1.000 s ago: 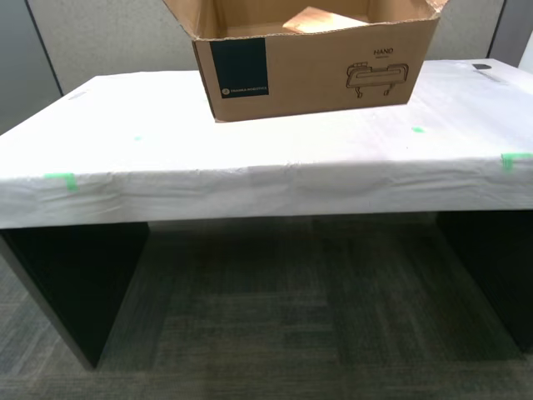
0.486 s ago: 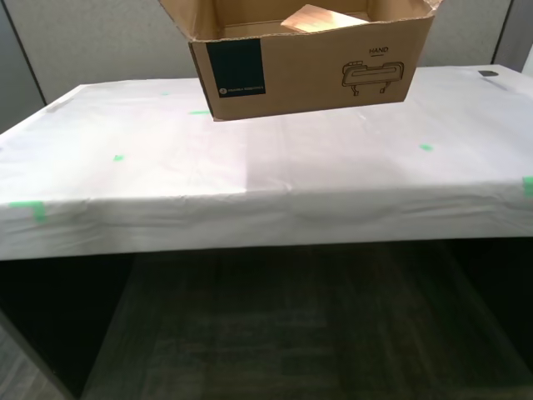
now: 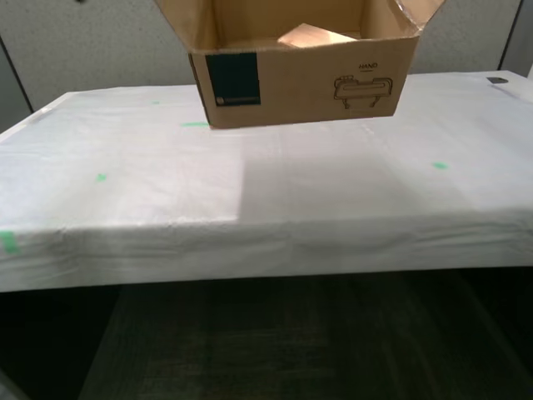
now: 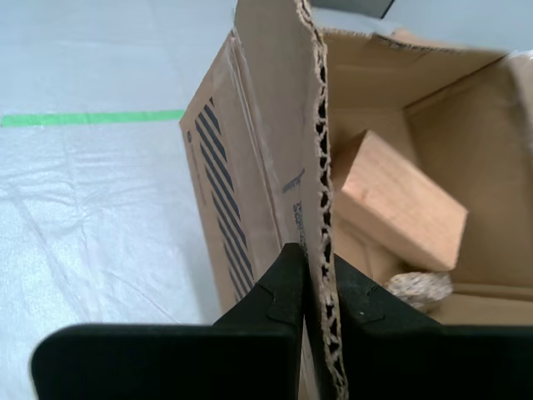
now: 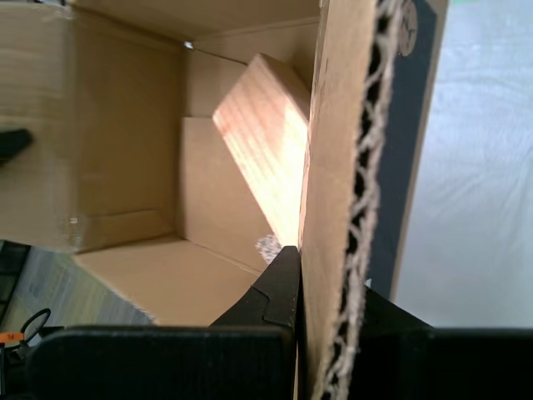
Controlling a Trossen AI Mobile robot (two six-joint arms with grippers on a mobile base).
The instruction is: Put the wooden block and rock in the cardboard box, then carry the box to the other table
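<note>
The cardboard box (image 3: 304, 79) is open on top, and inside it, just past my jaws, lie the wooden block (image 4: 398, 200) and the small rock (image 4: 420, 287) beside it. My first gripper (image 5: 321, 279) has its jaws pinched tight on one box wall, and my second gripper (image 4: 316, 283) has its jaws pinched tight on another wall. Under the box is the white worktop (image 3: 250, 192) with green tape marks (image 3: 194, 124), with lots of bare sheet out to its near edge.

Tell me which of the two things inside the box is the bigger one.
The wooden block, a pale tan slab leaning on a wall of the cardboard box. The rock beside it is a small, lumpy, speckled stone.
</note>
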